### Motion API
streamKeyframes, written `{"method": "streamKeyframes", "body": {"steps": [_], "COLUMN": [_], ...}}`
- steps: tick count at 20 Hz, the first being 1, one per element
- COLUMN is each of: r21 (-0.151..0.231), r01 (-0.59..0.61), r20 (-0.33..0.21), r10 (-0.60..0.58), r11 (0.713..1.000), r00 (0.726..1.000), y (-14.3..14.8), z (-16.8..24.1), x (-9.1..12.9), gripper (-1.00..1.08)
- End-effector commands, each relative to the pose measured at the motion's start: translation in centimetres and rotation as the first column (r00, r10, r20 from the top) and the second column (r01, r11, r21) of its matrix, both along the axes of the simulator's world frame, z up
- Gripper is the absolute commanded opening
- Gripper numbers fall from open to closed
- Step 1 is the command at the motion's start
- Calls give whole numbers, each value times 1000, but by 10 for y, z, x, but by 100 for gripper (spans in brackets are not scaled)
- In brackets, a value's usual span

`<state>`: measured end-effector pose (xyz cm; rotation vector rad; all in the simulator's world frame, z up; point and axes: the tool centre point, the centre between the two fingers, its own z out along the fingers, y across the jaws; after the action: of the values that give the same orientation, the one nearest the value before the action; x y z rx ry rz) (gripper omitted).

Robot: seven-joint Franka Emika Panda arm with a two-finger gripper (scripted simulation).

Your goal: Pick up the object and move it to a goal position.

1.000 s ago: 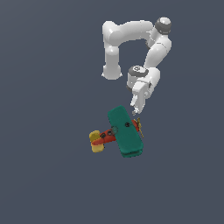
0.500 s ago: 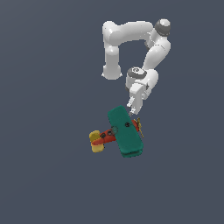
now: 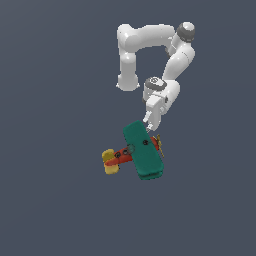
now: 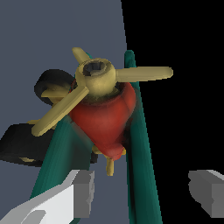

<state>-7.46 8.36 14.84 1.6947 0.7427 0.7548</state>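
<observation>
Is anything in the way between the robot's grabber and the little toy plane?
No, nothing visible is in the way. The tool is open right at the nose of the small toy biplane with teal-green wings and a red-orange body, one finger on each side of a wing edge. No goal marker shows.

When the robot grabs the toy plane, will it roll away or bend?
The toy biplane looks stiff, probably not bendy. Its black wheels might let it roll if nudged. The thin propeller looks easiest to snap, so pinching a wing seems safer. The gripper is open, straddling a wing edge.
</observation>
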Motion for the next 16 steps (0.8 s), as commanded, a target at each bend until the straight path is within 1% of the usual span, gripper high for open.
{"method": "streamKeyframes", "body": {"steps": [1, 11, 16], "r21": [0, -1, 0], "r01": [0, 2, 3], "r20": [0, -2, 0], "r10": [0, -2, -3], "r11": [1000, 1000, 1000], "r00": [1000, 1000, 1000], "y": [-1, -21, -21], "z": [0, -8, -8], "x": [1, 25, 27], "gripper": [68, 68, 68]}}
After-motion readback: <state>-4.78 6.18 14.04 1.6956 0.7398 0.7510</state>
